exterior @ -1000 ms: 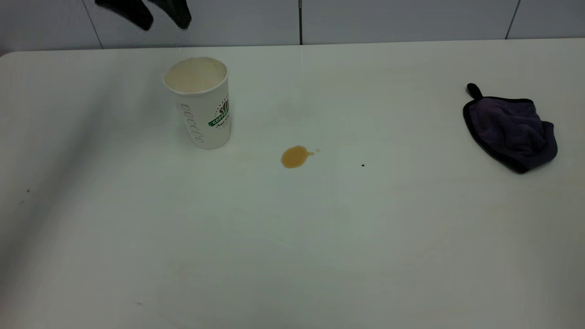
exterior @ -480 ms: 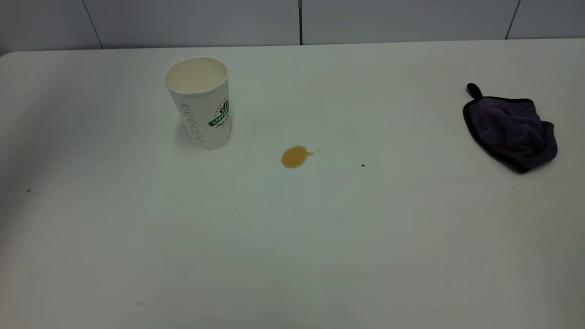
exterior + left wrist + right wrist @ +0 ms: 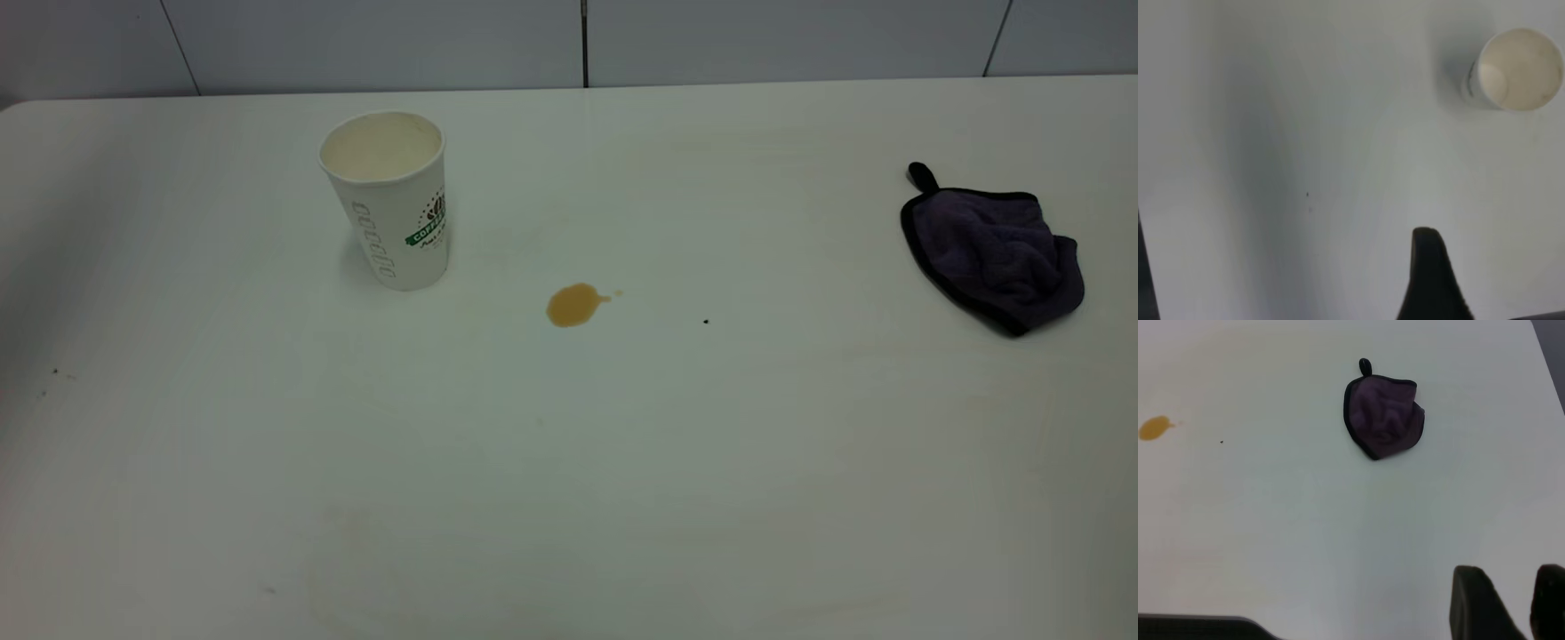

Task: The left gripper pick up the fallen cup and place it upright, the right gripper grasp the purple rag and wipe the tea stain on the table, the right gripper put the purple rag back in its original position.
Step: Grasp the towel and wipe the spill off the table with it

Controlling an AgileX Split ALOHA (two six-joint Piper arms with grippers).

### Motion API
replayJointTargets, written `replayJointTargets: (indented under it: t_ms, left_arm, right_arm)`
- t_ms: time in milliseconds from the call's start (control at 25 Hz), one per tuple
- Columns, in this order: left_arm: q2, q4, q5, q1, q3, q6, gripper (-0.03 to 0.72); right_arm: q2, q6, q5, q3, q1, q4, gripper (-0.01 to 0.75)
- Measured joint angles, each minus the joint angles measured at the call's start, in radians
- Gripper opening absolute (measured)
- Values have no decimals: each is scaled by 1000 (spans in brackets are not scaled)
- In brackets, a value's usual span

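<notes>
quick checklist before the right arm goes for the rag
1. Cup upright on the table: ok.
2. Tea stain not yet wiped, clear of the cup: ok.
3. Purple rag lying flat and free, nothing on it: ok.
4. Left gripper away from the cup, holding nothing: ok.
5. Right gripper open, high above the table, the rag in its view: ok.
6. Straight path from rag to stain unobstructed: ok.

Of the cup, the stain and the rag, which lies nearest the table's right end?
The rag: purple with a black edge, far right on the table. The stain sits mid-table, and the cup stands upright left of it.
</notes>
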Motion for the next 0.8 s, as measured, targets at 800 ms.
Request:
replayJointTargets:
  t_ms: [800]
  left_arm:
    - [-659,124,0,0,813,-73,524]
  right_arm:
    - [0,0,0,0,0,0,238]
